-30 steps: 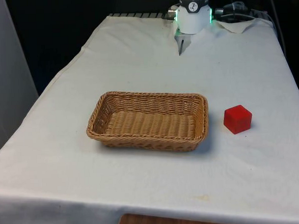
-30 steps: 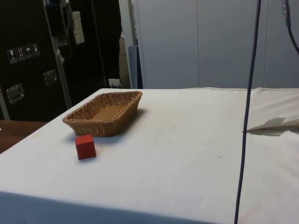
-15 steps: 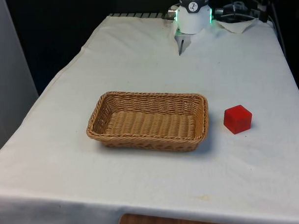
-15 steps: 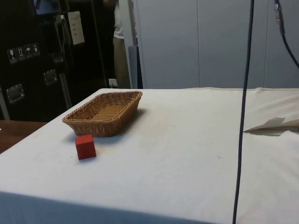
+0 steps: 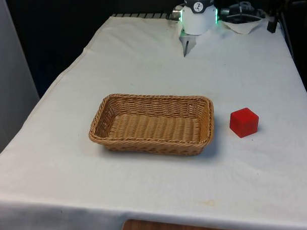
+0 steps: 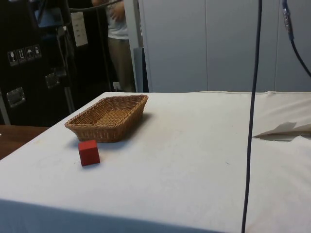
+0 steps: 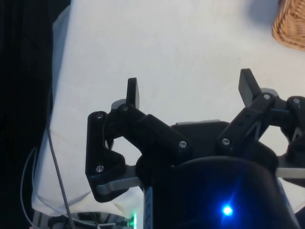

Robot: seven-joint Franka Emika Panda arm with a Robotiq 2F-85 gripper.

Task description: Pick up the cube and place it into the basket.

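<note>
A red cube (image 5: 244, 122) rests on the white cloth, just off the front view's right end of the wicker basket (image 5: 153, 123). From the side, the cube (image 6: 89, 152) sits in front of the basket (image 6: 109, 117), a small gap between them. The basket holds nothing. My gripper (image 7: 190, 90) is open, its two black fingers spread wide above bare cloth, high over the table. A corner of the basket (image 7: 291, 23) lies far beyond one finger. Nothing is between the fingers.
The robot's white base (image 5: 197, 13) stands at the far end of the table. A dark cable (image 6: 251, 116) hangs down on the side view's right. A folded piece of cloth (image 6: 286, 131) lies beyond it. A person (image 6: 117, 43) stands behind the table.
The person behind the table has stepped further into the side view. The hanging cable has swung slightly. Cube and basket have not moved.
</note>
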